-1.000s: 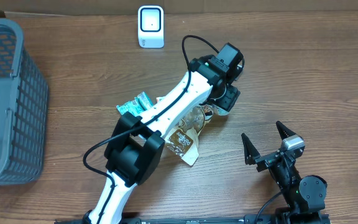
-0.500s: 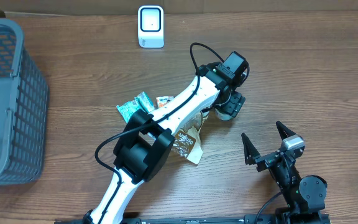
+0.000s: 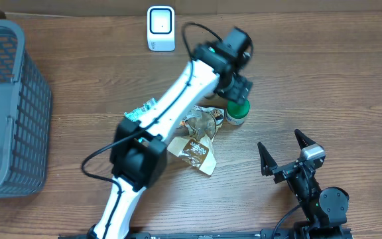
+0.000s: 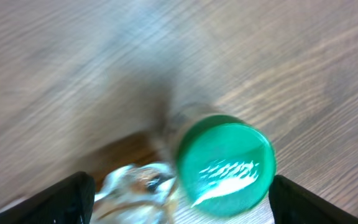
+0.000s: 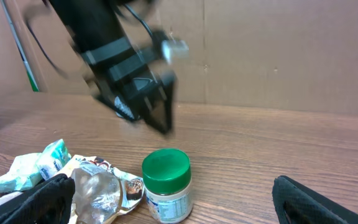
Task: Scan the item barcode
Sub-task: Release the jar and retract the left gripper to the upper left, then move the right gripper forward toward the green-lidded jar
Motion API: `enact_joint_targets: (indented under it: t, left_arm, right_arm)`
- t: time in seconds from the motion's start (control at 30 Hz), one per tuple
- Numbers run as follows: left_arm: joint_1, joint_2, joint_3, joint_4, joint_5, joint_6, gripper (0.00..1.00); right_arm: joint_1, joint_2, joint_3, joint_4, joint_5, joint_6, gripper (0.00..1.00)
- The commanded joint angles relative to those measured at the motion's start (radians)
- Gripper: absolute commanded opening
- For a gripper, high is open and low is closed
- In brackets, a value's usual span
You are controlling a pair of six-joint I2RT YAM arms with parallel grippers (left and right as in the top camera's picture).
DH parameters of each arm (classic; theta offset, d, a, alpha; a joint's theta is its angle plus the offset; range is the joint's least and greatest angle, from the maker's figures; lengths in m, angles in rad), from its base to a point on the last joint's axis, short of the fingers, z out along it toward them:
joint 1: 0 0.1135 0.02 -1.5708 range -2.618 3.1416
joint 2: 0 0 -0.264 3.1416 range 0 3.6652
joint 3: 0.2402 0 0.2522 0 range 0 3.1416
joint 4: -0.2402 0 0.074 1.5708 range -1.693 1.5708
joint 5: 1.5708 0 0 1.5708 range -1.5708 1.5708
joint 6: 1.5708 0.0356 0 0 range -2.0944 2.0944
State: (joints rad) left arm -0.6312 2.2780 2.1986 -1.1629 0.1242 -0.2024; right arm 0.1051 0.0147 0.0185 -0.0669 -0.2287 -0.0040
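Note:
A small jar with a green lid (image 3: 237, 111) stands upright on the wooden table, free of any grip. My left gripper (image 3: 236, 89) hovers open just above and behind it. In the left wrist view the green lid (image 4: 225, 165) lies between the spread fingers (image 4: 58, 202), touching neither. The right wrist view shows the jar (image 5: 166, 186) with its label, the left gripper (image 5: 146, 102) raised behind it. The white barcode scanner (image 3: 160, 28) stands at the table's far edge. My right gripper (image 3: 285, 151) rests open near the front, empty.
Crumpled snack packets (image 3: 197, 136) lie just left of the jar, with a teal packet (image 3: 141, 111) further left. A grey basket (image 3: 8, 113) fills the table's left side. A cardboard wall (image 5: 278, 50) backs the table.
My left gripper opened, let go of the jar and lifted back toward the far left. The jar now stands alone on the table. The right arm stayed still.

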Motion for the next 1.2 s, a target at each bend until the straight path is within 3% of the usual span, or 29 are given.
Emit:
enact_joint_targets:
  t: [0.0, 0.23, 0.67, 0.87, 1.17]
  left_arm:
    - [0.091, -0.128, 0.121, -0.091, -0.032, 0.028, 0.93]
    - [0.309, -0.275, 0.185, -0.225, -0.032, 0.05, 1.0]
    - [0.761, -0.388, 0.183, -0.355, -0.025, 0.114, 1.0]
    - [0.851, -0.388, 0.176, -0.366, -0.008, 0.147, 1.0]
    - [0.86, -0.388, 0.176, -0.367, -0.009, 0.146, 1.0]
  right_arm:
    - [-0.002, -0.011, -0.011, 0.006, 0.007, -0.003, 1.0]
    - [-0.002, -0.011, -0.011, 0.006, 0.007, -0.003, 1.0]
    - [-0.002, -0.011, -0.011, 0.006, 0.007, -0.003, 1.0]
    - [-0.002, -0.011, -0.011, 0.006, 0.007, -0.003, 1.0]
    - [-0.002, -0.011, -0.011, 0.006, 0.007, -0.003, 1.0]
